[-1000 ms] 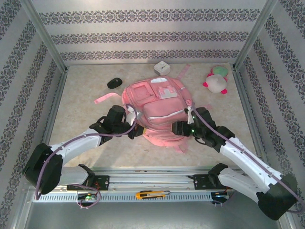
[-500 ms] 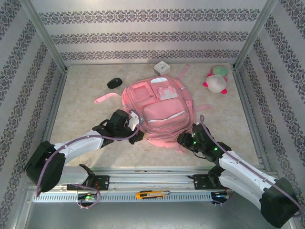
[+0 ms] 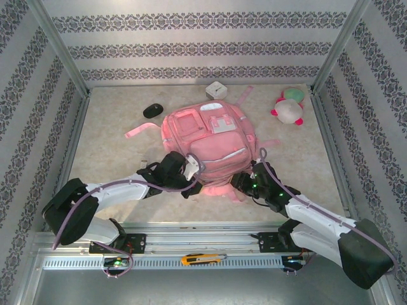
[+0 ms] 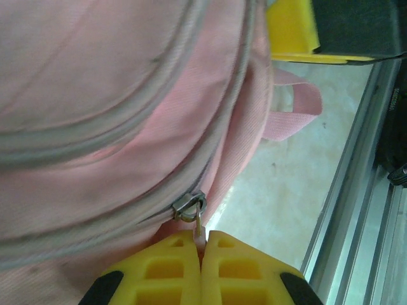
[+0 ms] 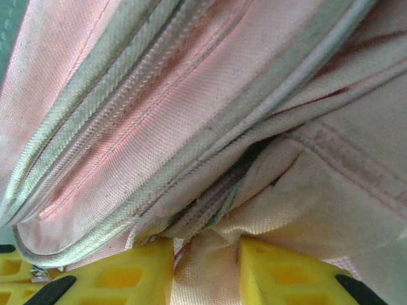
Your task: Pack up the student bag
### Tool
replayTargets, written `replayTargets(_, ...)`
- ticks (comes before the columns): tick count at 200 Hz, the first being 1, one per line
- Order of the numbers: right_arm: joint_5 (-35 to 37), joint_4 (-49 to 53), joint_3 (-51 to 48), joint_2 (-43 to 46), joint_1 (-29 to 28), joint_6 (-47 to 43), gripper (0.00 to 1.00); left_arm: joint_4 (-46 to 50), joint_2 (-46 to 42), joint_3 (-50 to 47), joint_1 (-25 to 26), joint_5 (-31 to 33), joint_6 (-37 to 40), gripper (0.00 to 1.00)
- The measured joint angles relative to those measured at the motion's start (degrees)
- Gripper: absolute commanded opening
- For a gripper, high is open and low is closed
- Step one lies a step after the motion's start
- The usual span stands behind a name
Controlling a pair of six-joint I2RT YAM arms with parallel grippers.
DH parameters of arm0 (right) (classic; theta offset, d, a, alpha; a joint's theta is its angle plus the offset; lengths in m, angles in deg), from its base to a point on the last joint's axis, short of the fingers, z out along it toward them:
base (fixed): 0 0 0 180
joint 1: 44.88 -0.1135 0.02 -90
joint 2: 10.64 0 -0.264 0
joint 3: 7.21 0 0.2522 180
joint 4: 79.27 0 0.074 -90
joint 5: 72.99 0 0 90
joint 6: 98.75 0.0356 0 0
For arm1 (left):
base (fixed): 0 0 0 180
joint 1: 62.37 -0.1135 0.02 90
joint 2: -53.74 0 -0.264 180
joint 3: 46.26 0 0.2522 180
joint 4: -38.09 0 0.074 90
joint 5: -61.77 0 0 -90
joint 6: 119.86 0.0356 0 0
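Observation:
The student bag [image 3: 210, 140], a large pink backpack with pale trim, lies flat mid-table with its front pockets facing up. My left gripper [image 3: 194, 185] is at the bag's near-left edge. In the left wrist view its yellow fingers [image 4: 172, 267] are shut on the thin pull tab hanging from a metal zipper slider [image 4: 189, 206]. My right gripper [image 3: 239, 184] is at the bag's near-right edge. In the right wrist view its part-open fingers straddle a fold of pink bag fabric [image 5: 210, 273] just below the zipper seam.
A black mouse [image 3: 152, 110] and a white box [image 3: 216, 89] lie behind the bag. A pink-and-white plush toy [image 3: 288, 108] sits at the back right. A loose pink strap [image 3: 140, 131] trails to the left. An orange utility knife [image 3: 200, 259] rests on the front rail.
My left gripper has moved right and nearer along the bag's near edge. My right gripper has dropped back toward the near edge. The bag's near flap has drawn in.

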Motion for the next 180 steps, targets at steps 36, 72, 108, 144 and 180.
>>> replayTargets(36,-0.57,-1.29,1.64,-2.84,-0.68,-0.09,0.44,-0.24,1.84,2.43,1.73,1.25,-0.96,0.00)
replayTargets(72,-2.84,2.34,2.27,3.89,0.31,0.39,0.56,-0.28,1.62,2.45,2.08,2.86,-1.16,0.00)
replayTargets(108,-7.58,3.76,2.29,13.55,6.43,4.98,0.57,-0.50,0.59,2.45,2.23,3.63,-1.07,0.00)
replayTargets(144,-12.26,2.54,2.29,12.48,12.04,10.56,0.55,-0.50,0.50,2.45,2.47,4.02,-1.07,0.00)
replayTargets(180,-14.38,1.01,2.29,9.01,12.98,13.73,0.58,-0.61,0.31,2.45,2.51,4.02,-1.07,0.00)
